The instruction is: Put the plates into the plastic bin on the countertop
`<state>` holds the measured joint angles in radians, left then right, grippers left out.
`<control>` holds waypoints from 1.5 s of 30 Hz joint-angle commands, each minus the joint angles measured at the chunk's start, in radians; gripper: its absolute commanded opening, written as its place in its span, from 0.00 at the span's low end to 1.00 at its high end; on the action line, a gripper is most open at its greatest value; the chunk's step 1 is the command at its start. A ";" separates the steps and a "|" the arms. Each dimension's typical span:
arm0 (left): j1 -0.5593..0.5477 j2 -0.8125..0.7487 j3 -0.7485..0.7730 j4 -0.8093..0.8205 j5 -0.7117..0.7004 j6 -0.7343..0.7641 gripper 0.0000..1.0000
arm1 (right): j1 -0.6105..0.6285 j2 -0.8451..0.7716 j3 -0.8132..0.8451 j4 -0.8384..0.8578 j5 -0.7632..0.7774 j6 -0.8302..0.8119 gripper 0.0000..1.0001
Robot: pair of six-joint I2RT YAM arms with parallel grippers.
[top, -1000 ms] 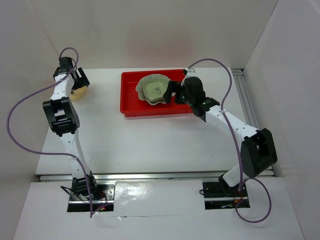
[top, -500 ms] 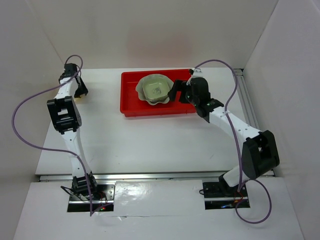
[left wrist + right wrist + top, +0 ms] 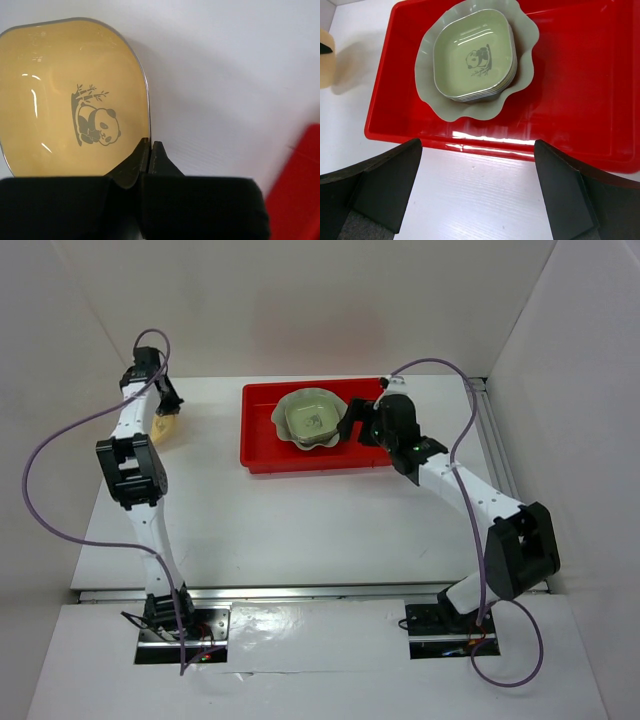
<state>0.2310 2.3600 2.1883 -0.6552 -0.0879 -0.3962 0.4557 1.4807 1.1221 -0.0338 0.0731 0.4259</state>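
Pinch grip by the left gripper (image 3: 150, 155) on the rim of the yellow-orange dish (image 3: 75, 100), fingertips pressed together with the dish's edge between them. Dish spread out ahead and to the left of the tips, panda-and-bamboo print facing up, white countertop (image 3: 225, 65) beyond it. Unclear whether lifted or resting on the surface. Low to the right of this gripper, a corner of the red bin (image 3: 300, 190), well apart from the dish.

Right gripper (image 3: 475, 192) spread wide and holding nothing, poised over bare countertop just short of the bin's near wall. Straight ahead of its fingers, inside the bin: the pale-green scalloped dish (image 3: 470, 114), with a stack of small rounded-square dishes nested on it and the light green dish (image 3: 472, 55) on top, panda print showing. Colours of the dishes under the top one too thin at the edges to tell.

Far off to the left of the right gripper — at the frame's edge — a sliver of the yellow-orange dish, outside the bin.
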 commanded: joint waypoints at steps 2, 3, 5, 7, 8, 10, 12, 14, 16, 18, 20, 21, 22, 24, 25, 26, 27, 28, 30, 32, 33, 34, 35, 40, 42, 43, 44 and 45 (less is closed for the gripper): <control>-0.152 -0.197 0.108 -0.046 0.114 -0.065 0.00 | 0.008 -0.112 0.059 -0.054 0.080 -0.006 1.00; -0.180 -0.221 0.108 -0.046 0.129 -0.066 0.00 | 0.008 -0.121 0.059 -0.075 0.102 -0.006 1.00; -0.278 -0.290 0.097 -0.046 0.129 -0.090 0.00 | 0.008 -0.157 0.059 -0.087 0.122 -0.006 1.00; -0.346 -0.346 0.068 -0.017 0.096 -0.101 0.00 | 0.008 -0.184 0.048 -0.107 0.148 0.005 1.00; -0.376 -0.355 0.058 -0.002 0.096 -0.101 0.00 | 0.008 -0.198 0.048 -0.116 0.157 0.005 1.00; -0.452 -0.355 0.057 0.008 0.096 -0.110 0.00 | 0.008 -0.247 0.048 -0.146 0.197 0.014 1.00; -0.487 -0.340 0.067 0.008 0.105 -0.139 0.00 | 0.008 -0.284 0.048 -0.166 0.226 0.024 1.00; -0.535 -0.321 0.076 0.018 0.134 -0.174 0.00 | 0.008 -0.341 0.039 -0.185 0.249 0.024 1.00; -0.581 -0.297 0.076 0.048 0.134 -0.203 0.00 | -0.002 -0.388 0.039 -0.195 0.261 0.024 1.00; -0.610 -0.278 0.076 0.071 0.093 -0.239 0.00 | -0.002 -0.410 0.030 -0.207 0.272 0.024 1.00; -0.642 -0.260 0.076 0.098 0.073 -0.271 0.00 | -0.002 -0.422 0.030 -0.218 0.281 0.024 1.00; -0.642 -0.246 0.065 0.112 0.063 -0.280 0.00 | -0.002 -0.422 0.030 -0.230 0.281 0.024 1.00; -0.653 -0.246 0.065 0.152 0.063 -0.280 0.00 | -0.002 -0.434 0.030 -0.230 0.290 0.024 1.00; -0.653 -0.237 0.038 0.196 0.086 -0.302 0.00 | -0.002 -0.444 0.030 -0.239 0.291 0.024 1.00; -0.653 -0.225 0.024 0.221 0.096 -0.302 0.00 | -0.002 -0.453 0.030 -0.239 0.291 0.024 1.00; -0.653 -0.225 0.024 0.264 0.105 -0.311 0.00 | -0.002 -0.453 0.030 -0.239 0.291 0.024 1.00; -0.653 -0.214 0.024 0.278 0.114 -0.311 0.00 | -0.002 -0.453 0.030 -0.248 0.291 0.024 1.00; -0.642 -0.194 0.024 0.288 0.128 -0.340 0.00 | -0.002 -0.453 0.030 -0.248 0.291 0.024 1.00; -0.642 -0.173 0.039 0.299 0.143 -0.372 0.00 | -0.002 -0.462 0.030 -0.248 0.291 0.024 1.00; -0.642 -0.153 0.039 0.299 0.155 -0.400 0.00 | -0.002 -0.462 0.019 -0.238 0.291 0.024 1.00; -0.642 -0.143 0.039 0.313 0.155 -0.400 0.00 | -0.002 -0.462 0.019 -0.238 0.291 0.024 1.00; -0.651 -0.143 0.019 0.328 0.128 -0.411 0.00 | -0.002 -0.462 0.019 -0.238 0.291 0.024 1.00; -0.651 -0.143 0.007 0.328 0.117 -0.427 0.00 | -0.002 -0.462 0.019 -0.238 0.291 0.024 1.00; -0.651 -0.134 -0.022 0.351 0.093 -0.449 0.00 | -0.002 -0.462 0.019 -0.238 0.291 0.024 1.00; -0.660 -0.124 -0.022 0.351 0.103 -0.460 0.00 | -0.002 -0.462 0.019 -0.247 0.291 0.024 1.00; -0.660 -0.123 -0.022 0.351 0.103 -0.460 0.00 | -0.002 -0.462 0.019 -0.247 0.291 0.024 1.00; -0.660 -0.123 -0.022 0.342 0.103 -0.460 0.04 | -0.002 -0.462 0.019 -0.247 0.291 0.024 1.00; -0.660 -0.123 -0.022 0.342 0.103 -0.460 0.08 | -0.002 -0.462 0.019 -0.247 0.291 0.024 1.00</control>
<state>-0.4225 2.2326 2.1612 -0.3790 0.0223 -0.8341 0.4545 1.0435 1.1275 -0.2802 0.3447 0.4480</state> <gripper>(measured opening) 0.065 0.999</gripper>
